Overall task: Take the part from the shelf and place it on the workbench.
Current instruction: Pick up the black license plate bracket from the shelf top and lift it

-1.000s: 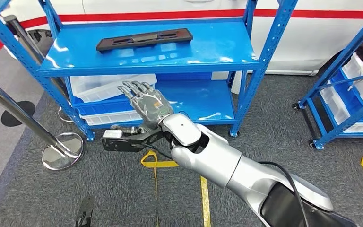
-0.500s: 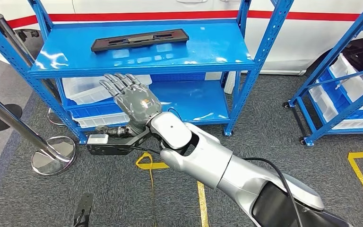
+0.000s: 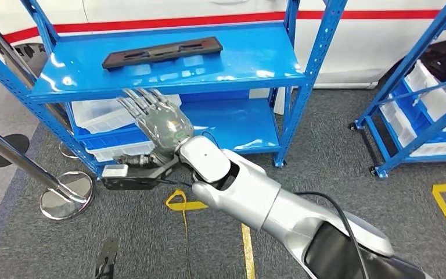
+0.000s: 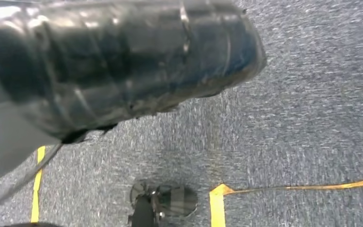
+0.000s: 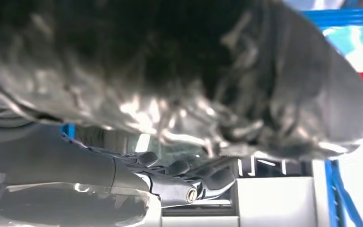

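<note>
The part (image 3: 162, 52) is a long, flat black piece lying across the top level of the blue shelf (image 3: 255, 72). My right hand (image 3: 158, 121) is stretched out in front of that shelf with its fingers (image 3: 139, 99) spread and nothing in them. The fingertips reach the front edge of the top level, below and nearer than the part, without touching it. In the right wrist view the right hand (image 5: 179, 75) is a blurred grey mass. The left hand (image 4: 123, 56) hangs over the grey carpet; its fingers are hidden.
White bins (image 3: 99, 113) sit on the lower shelf level behind my right hand. A chrome post with a round base (image 3: 64, 197) stands at the left. A second blue rack (image 3: 418, 104) stands at the right. Yellow tape (image 3: 247, 250) marks the carpet.
The camera has shifted, so the whole scene sits a little further left. My right hand has risen towards the top shelf's front edge, fingers still spread. The part has not moved.
</note>
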Tool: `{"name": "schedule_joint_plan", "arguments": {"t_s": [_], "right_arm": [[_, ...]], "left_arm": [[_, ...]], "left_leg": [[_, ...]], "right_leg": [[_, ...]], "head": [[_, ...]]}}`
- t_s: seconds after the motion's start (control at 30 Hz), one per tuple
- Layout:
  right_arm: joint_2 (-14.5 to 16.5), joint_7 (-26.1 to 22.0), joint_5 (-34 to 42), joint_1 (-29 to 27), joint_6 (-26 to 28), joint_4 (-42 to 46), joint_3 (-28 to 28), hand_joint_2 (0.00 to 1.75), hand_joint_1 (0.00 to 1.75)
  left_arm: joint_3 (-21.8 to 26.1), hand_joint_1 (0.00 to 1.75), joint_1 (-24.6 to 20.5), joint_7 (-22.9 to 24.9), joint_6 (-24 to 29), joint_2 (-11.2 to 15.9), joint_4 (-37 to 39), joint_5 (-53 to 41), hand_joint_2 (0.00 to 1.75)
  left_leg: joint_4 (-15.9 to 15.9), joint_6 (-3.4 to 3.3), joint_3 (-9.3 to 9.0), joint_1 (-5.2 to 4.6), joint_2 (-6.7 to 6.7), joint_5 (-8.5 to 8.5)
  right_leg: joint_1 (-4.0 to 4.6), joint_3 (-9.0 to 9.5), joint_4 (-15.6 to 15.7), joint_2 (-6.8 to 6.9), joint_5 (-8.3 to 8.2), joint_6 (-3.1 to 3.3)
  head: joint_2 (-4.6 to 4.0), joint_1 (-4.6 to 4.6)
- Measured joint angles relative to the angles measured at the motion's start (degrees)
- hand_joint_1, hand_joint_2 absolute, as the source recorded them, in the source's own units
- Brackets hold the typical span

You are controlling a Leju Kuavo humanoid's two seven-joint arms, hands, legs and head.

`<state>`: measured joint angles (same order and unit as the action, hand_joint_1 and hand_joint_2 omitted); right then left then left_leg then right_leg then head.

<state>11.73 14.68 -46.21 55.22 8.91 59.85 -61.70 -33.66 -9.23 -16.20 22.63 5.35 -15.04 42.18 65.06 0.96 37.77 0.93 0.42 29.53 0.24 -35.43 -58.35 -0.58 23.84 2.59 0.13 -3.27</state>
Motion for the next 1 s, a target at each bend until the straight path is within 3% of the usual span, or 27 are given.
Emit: {"name": "schedule_joint_plan", "arguments": {"t_s": [0.07, 0.1, 0.13, 0.17, 0.23, 0.3, 0.43, 0.5, 0.57, 0.6, 0.63, 0.67, 0.73, 0.77, 0.83, 0.93, 1.0], "right_arm": [[0.32, -1.12, 0.36, 0.14, -0.17, -0.20, 0.00, 0.00, 0.00], [0.42, -1.99, 0.60, 0.19, -0.73, -0.32, 0.00, 0.00, 0.00], [0.54, -3.08, 0.81, 0.34, -1.72, -0.43, -0.02, 0.00, 0.00], [0.70, -4.15, 0.98, 0.60, -2.94, -0.51, -0.08, 0.00, 0.00], [1.22, -5.52, 0.78, 1.47, -5.24, -0.57, -0.44, 0.87, 0.00], [1.68, -5.88, 0.33, 2.28, -6.24, -0.56, -0.91, 1.75, 0.00], [2.01, -5.48, -0.42, 2.85, -6.62, -0.55, -1.53, 1.75, 0.00], [2.01, -5.05, -0.71, 3.25, -6.58, -0.55, -1.72, 1.75, 0.00], [1.89, -4.91, -0.84, 3.39, -6.55, -0.59, -1.89, 1.75, 0.00], [1.80, -4.91, -0.88, 3.33, -6.52, -0.61, -1.96, 1.75, 0.00], [1.72, -4.92, -0.92, 3.27, -6.49, -0.63, -2.00, 1.75, 0.00], [1.68, -4.93, -0.98, 3.24, -6.44, -0.65, -2.01, 1.75, 0.00], [1.64, -4.93, -1.13, 3.31, -6.33, -0.67, -2.01, 1.75, 0.00], [1.63, -4.93, -1.24, 3.39, -6.26, -0.68, -2.01, 1.75, 0.00], [1.60, -4.92, -1.58, 3.41, -6.09, -0.71, -2.02, 1.75, 0.00], [1.61, -4.91, -2.16, 3.54, -5.94, -0.80, -2.03, 1.75, 0.00], [1.68, -4.91, -2.26, 3.69, -5.87, -0.82, -2.03, 1.75, 0.00]], "left_arm": [[0.00, 0.00, 0.06, 0.19, 0.09, -0.02, 0.00, -0.09, 0.00], [0.00, 0.00, 0.11, 0.28, 0.11, -0.02, 0.00, -0.18, 0.00], [0.00, 0.00, 0.13, 0.35, 0.12, -0.03, 0.00, -0.31, 0.00], [0.00, 0.00, 0.10, 0.39, 0.11, -0.03, 0.00, -0.48, 0.00], [0.00, 0.00, -0.12, 0.43, 0.09, -0.04, 0.00, -0.77, 0.00], [-0.01, 0.00, -0.39, 0.48, 0.06, -0.04, 0.00, -0.90, 0.00], [-0.02, 0.00, -0.49, 0.50, 0.10, -0.12, 0.00, -0.87, 0.00], [-0.02, 0.00, -0.67, 0.49, 0.17, -0.21, 0.00, -0.85, 0.00], [-0.02, 0.00, -0.77, 0.49, 0.21, -0.25, 0.00, -0.85, 0.00], [-0.02, 0.00, -0.75, 0.49, 0.22, -0.26, 0.00, -0.85, 0.00], [-0.02, 0.00, -0.72, 0.50, 0.22, -0.28, 0.00, -0.85, 0.00], [-0.02, 0.00, -0.70, 0.50, 0.22, -0.33, 0.00, -0.85, 0.00], [-0.01, 0.00, -0.73, 0.50, 0.22, -0.45, 0.00, -0.86, 0.00], [-0.01, 0.00, -0.80, 0.50, 0.23, -0.50, 0.00, -0.87, 0.00], [-0.02, 0.00, -0.92, 0.50, 0.30, -0.55, 0.00, -0.93, 0.00], [-0.02, 0.00, -1.02, 0.53, 0.37, -0.69, 0.00, -1.12, 0.00], [-0.02, 0.00, -1.21, 0.55, 0.37, -0.87, 0.00, -1.33, 0.00]], "left_leg": [[6.86, 0.37, 3.78, 0.05, 0.01, 2.35], [8.44, 0.50, 4.90, 0.08, 0.02, 2.30], [7.92, 0.56, 5.00, 0.10, 0.02, 1.20], [5.34, 0.55, 4.05, 0.12, 0.03, -0.74], [-2.06, 0.32, 0.77, 0.04, 0.00, -4.16], [-6.00, -0.28, -1.15, -0.22, -0.12, -4.85], [-7.23, -1.81, -2.58, -0.21, -0.21, -4.30], [-7.38, -2.34, -3.38, -0.13, -0.20, -4.02], [-7.37, -2.63, -3.91, -0.14, -0.17, -3.54], [-7.36, -2.64, -4.27, -0.14, -0.17, -3.22], [-7.34, -2.58, -4.74, -0.11, -0.19, -2.83], [-7.33, -2.46, -5.36, -0.08, -0.22, -2.39], [-7.34, -2.00, -6.64, 0.01, -0.27, -1.38], [-7.31, -1.67, -7.01, 0.05, -0.28, -0.93], [-7.31, -0.89, -7.44, 0.07, -0.22, -0.36], [-5.88, -0.11, -7.49, 0.27, -0.12, -0.07], [-0.40, 0.16, -4.30, 0.38, -0.14, 0.60]], "right_leg": [[0.10, 0.12, -0.09, -0.03, 0.21, 0.34], [0.14, 0.17, -0.18, -0.08, 0.35, 0.41], [0.16, 0.23, -0.34, -0.14, 0.53, 0.42], [0.16, 0.30, -0.55, -0.23, 0.75, 0.37], [0.25, 0.38, -1.04, -0.39, 1.33, 0.07], [0.38, 0.39, -1.18, -0.47, 1.75, -0.47], [0.31, 0.21, -2.87, -0.30, 2.18, -1.65], [0.12, -2.45, -7.83, -0.18, 4.19, -2.18], [-0.09, -6.66, -14.45, -0.15, 6.31, -2.53], [-0.25, -8.24, -16.36, -0.13, 6.41, -2.66], [-0.43, -8.88, -16.33, -0.09, 5.47, -2.73], [-0.59, -8.45, -14.26, -0.05, 3.44, -2.77], [-0.68, -5.96, -7.23, 0.06, -1.14, -2.64], [-0.53, -4.84, -4.06, 0.14, -1.94, -2.41], [-0.10, -3.74, -1.54, 0.18, -1.52, -1.63], [-0.10, -2.07, -0.64, -0.03, -1.06, -0.37], [-0.23, -0.75, -0.24, -0.06, -0.51, 0.24]], "head": [[0.00, -0.01], [0.00, -0.01], [0.00, -0.01], [0.00, -0.01], [0.00, -0.03], [0.00, -0.02], [0.00, 0.08], [0.00, 0.11], [0.00, 0.14], [0.00, 0.15], [0.00, 0.16], [0.00, 0.16], [0.00, 0.15], [0.00, 0.19], [0.00, 0.20], [0.00, 0.14], [0.00, -0.03]]}}
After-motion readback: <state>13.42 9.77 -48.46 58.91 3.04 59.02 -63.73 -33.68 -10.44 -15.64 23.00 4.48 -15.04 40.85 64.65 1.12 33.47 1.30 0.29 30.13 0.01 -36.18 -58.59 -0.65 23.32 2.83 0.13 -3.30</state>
